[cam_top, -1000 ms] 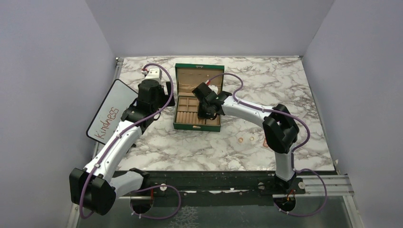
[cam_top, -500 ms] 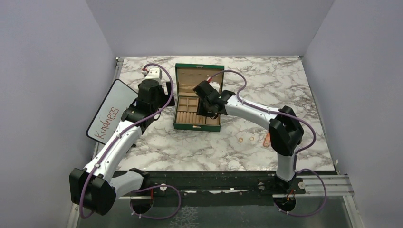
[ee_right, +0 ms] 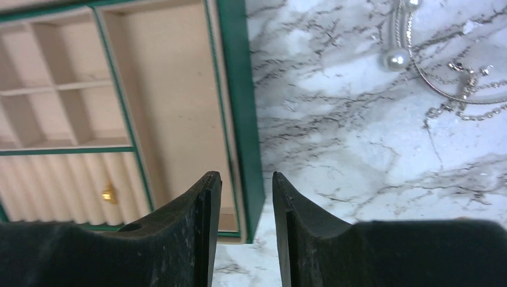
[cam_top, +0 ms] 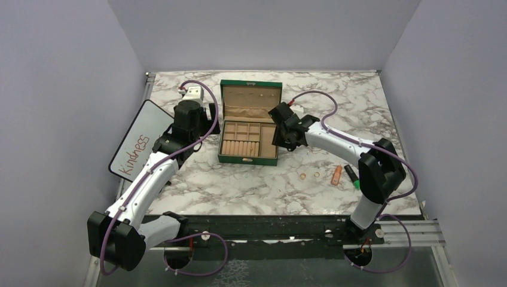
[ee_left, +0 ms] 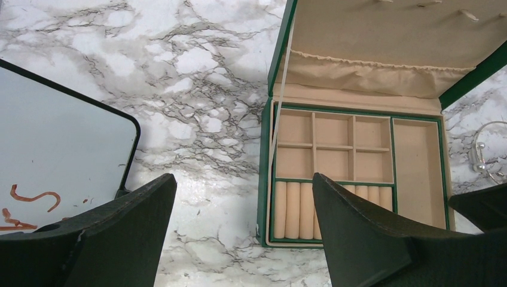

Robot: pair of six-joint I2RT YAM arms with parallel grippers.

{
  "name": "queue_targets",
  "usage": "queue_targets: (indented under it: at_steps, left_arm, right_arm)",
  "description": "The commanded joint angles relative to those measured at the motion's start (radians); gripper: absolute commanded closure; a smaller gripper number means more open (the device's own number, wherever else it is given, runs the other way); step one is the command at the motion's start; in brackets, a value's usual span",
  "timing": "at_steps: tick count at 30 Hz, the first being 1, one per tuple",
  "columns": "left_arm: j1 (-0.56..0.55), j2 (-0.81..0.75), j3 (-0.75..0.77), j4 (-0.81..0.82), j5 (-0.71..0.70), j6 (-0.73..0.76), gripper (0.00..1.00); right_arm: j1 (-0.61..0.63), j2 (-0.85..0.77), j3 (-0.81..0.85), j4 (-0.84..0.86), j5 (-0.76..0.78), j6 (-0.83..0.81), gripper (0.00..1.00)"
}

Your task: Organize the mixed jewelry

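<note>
I hold the right tool [ee_right: 246, 178] barely parted, empty, over the box's [ee_right: 238, 89] right rim; left tool [ee_left: 242, 179] spread wide, empty.

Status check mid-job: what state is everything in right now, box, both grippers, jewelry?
Box: open, lid up.
Left gripper: wide open, empty.
Right gripper: slightly open, empty.
Gold piece: lying on the box's ring rolls.
Two rings: loose on the table.
Pearl bangle: on the table, outside the box.
</note>
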Motion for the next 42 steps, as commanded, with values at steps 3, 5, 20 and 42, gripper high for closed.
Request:
queue_targets:
  at_steps: [3, 5, 20, 42]
  left_arm:
    - [-0.002, -0.01, -0.012, 0.02, 0.002, -0.006, 0.15]
    - [-0.002, -0.005, -0.012, 0.021, 0.005, -0.008, 0.15]
    - [-0.002, 0.008, -0.013, 0.027, 0.004, -0.008, 0.15]
    - [-0.002, 0.003, -0.016, 0.041, 0.075, -0.036, 0.15]
  right_arm:
    - [-0.003, 0.024, -0.043, -0.002, -0.033, -0.099, 0.58]
    - [-0.005, 0.037, -0.048, 0.012, -0.053, -0.114, 0.58]
    - [-0.096, 0.057, -0.056, 0.055, -0.022, -0.202, 0.8]
    - [-0.121, -0.377, -0.377, -0.055, 0.042, 0.028, 0.57]
